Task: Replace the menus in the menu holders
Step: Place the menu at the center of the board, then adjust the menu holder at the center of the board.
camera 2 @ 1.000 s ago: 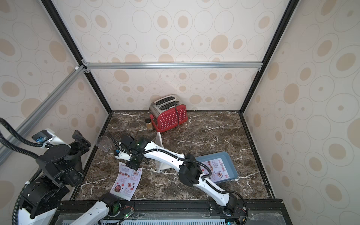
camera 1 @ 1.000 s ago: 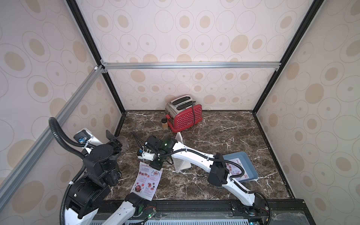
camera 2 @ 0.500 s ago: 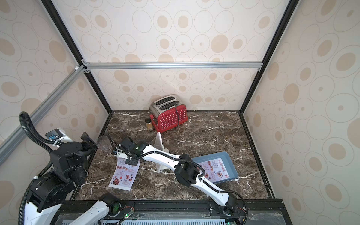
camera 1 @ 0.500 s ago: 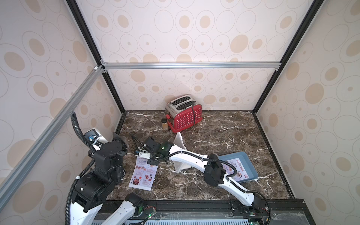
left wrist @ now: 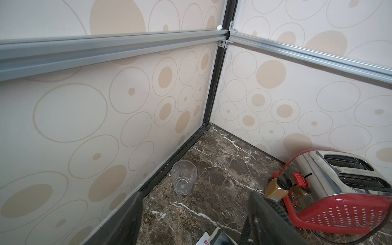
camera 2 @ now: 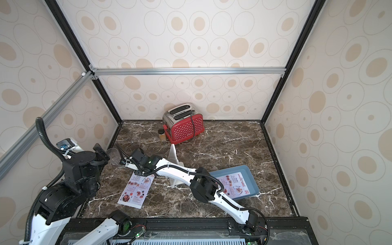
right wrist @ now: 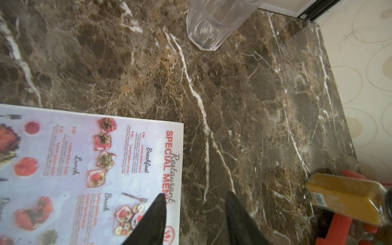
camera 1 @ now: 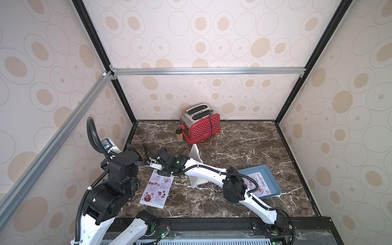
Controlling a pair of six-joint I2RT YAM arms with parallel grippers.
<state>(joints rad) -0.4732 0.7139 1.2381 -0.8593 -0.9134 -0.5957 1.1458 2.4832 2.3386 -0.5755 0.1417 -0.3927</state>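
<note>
**Right pincer parted over the loose menu, left pincer open and empty**

We see the right gripper [right wrist: 195, 194] with its jaws apart and nothing pinched between them. One finger hangs over the heading edge of the loose menu [camera 1: 156, 191], the other over the bare marble table [right wrist: 254, 106]. That menu lies flat and face up toward the front left of the table, near the foot of the menu holder [camera 1: 195, 154]. The holder stands slanted around mid-table, partly hidden behind the right forearm.

The second menu [camera 1: 260, 185] lies face up inside the blue-grey tray [camera 1: 273, 178], on the opposite side of the holder and well apart from the loose sheet.

The left gripper [left wrist: 195, 193] is raised near the left wall, jaws wide apart, holding nothing. Its camera looks toward a clear glass [left wrist: 184, 178] standing upright by that wall.

A red toaster [camera 1: 200, 123] sits at the back wall. A spice jar [camera 1: 179, 135] is touching it or just beside it; we cannot tell which.
</note>
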